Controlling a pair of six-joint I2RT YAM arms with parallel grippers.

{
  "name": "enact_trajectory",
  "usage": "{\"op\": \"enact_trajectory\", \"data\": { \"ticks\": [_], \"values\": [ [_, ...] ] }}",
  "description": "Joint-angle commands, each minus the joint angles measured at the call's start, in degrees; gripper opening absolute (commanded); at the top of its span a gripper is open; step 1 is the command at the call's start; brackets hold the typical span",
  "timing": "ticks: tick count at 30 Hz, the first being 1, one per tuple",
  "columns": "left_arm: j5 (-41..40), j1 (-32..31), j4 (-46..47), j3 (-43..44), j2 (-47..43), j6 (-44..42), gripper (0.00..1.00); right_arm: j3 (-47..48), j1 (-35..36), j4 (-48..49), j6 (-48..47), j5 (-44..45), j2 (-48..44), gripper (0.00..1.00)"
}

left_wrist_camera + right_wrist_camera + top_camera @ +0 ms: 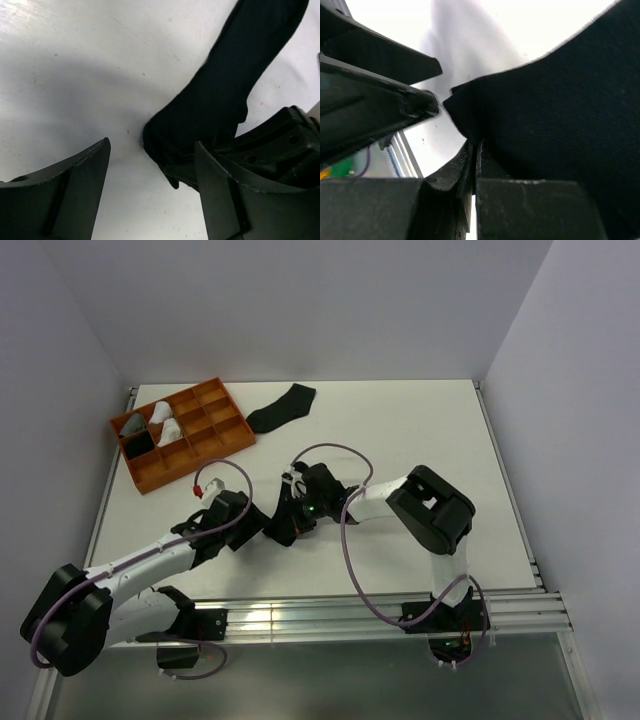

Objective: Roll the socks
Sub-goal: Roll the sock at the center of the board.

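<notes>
Looking down from the top camera: one white table [420, 440] and two arms, the left arm [150, 560] and the right arm [430, 505], reaching in to meet just 7 o'clock of the table's middle.

One orange tray [215, 415] sits at 10 o'clock, divided into a grid of compartments. Its 9 o'clock end holds one grey bundle [132, 424] and two white bundles [160, 410]. A dark shape lies beside them, and I cannot tell what it is.

Two black socks are loose on the table.
- One flat sock [282, 408] lies alone at 11 o'clock, just 3 o'clock of the tray, well apart from both grippers.
- One worked sock [225, 90] lies between the two grippers where the arms meet.

Left gripper [152, 150]: the jaws stand wide apart and grip nothing. The bunched end of the worked sock lies on the table between them, close against the finger at 3 o'clock in the wrist view.

Right gripper [474, 150]: the jaws are pressed together, only a thin slit showing. An edge of the worked sock is drawn down into that slit, and a folded corner of the cloth sticks up just above the tips.
</notes>
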State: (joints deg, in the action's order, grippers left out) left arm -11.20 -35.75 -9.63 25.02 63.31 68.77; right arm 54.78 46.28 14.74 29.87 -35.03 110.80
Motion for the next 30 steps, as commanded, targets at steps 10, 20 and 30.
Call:
{"op": "enact_trajectory", "data": {
  "ticks": [10, 20, 30],
  "values": [
    [-2.86, -0.81, 3.30, -1.81, -2.75, 2.95, 0.66, -5.47, -6.20, 17.86, 14.51, -12.43, 6.18, 0.00],
    [-0.58, -1.52, 2.25, -4.45, -1.88, 3.30, 0.42, -4.51, -6.64, 18.66, 16.10, -13.58, 8.11, 0.00],
    [-0.57, -2.40, 5.05, -2.87, 6.21, 2.42, 0.42, -3.63, -6.56, 16.81, 15.04, -13.23, 7.67, 0.00]
  ]
}}
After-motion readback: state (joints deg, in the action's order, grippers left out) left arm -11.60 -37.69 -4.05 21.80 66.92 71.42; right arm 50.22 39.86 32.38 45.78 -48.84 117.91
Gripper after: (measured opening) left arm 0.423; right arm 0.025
